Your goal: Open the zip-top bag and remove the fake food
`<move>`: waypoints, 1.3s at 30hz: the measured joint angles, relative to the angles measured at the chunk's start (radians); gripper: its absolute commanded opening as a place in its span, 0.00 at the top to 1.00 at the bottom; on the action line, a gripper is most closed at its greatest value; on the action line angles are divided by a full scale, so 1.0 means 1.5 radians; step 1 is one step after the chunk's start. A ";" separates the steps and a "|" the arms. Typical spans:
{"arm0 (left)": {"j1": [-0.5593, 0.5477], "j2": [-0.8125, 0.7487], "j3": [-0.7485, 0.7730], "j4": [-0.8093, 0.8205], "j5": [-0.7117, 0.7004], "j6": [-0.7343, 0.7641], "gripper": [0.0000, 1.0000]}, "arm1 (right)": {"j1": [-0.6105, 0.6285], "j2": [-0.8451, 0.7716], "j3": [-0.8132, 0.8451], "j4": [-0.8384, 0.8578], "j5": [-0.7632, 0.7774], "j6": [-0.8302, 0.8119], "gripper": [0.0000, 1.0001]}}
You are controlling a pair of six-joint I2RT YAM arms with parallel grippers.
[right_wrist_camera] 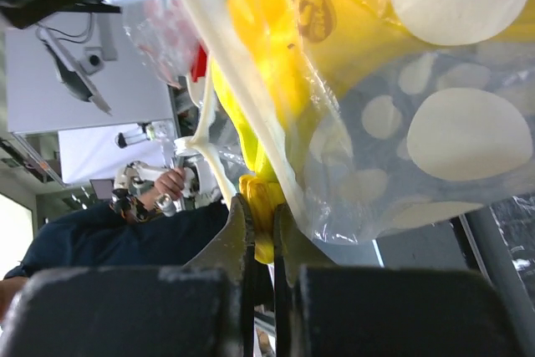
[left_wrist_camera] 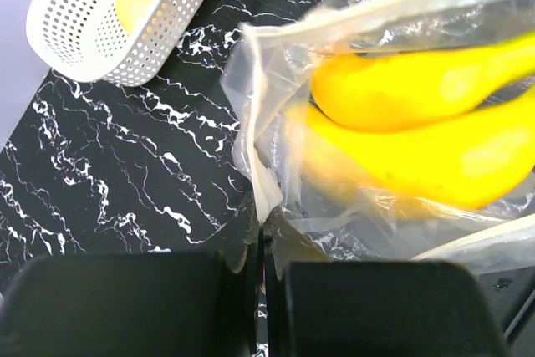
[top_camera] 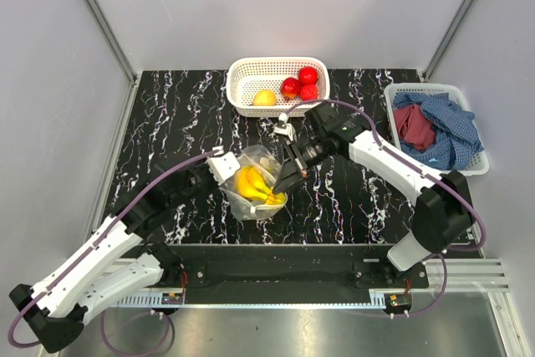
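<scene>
Zip-top bag (top_camera: 249, 206) noted between the two grippers, over the near-centre of the black marbled table (top_camera: 167, 114); its mouth is seen spread apart, with the clear, white-dotted film hanging slack.

Left gripper (left_wrist_camera: 261, 248) observed clenched; a fold of clear film at the bag's rim is pinched between its fingers, so the bag's left side is held by it.

Right gripper (right_wrist_camera: 259, 227) observed closed at the bag's right side; the yellow end of the banana bunch (top_camera: 253, 183) is seen caught between its fingers, with the bag's white zip strip running just beside; whether film is also caught there cannot be told.

Banana bunch recorded mostly inside the bag, lying across its width.

Other fake food located in the white mesh basket (top_camera: 251, 109) at the far edge of the table; a yellow-orange round fruit (top_camera: 264, 98) is seen left of centre; three red round pieces (top_camera: 290, 87) are grouped to its right, close against one another.

A second white basket (top_camera: 422, 88) noted at the far right, well apart from the bag; a blue cloth (top_camera: 456, 135) and a red cloth (top_camera: 415, 127) are heaped in it.
</scene>
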 measured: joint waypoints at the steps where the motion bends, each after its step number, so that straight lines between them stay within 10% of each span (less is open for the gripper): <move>1: 0.000 0.000 -0.002 0.002 -0.001 -0.003 1.00 | -0.004 -0.006 -0.004 0.013 -0.007 0.010 1.00; 20: 0.123 0.203 0.068 -0.002 0.138 -0.209 1.00 | -0.018 -0.030 -0.041 0.191 -0.086 0.151 1.00; 32: 0.169 0.204 0.051 0.013 0.237 -0.442 1.00 | -0.043 -0.039 -0.152 0.749 -0.106 0.598 1.00; 39: 0.159 0.187 0.048 0.030 0.275 -0.491 1.00 | -0.044 -0.026 -0.083 0.723 -0.086 0.621 1.00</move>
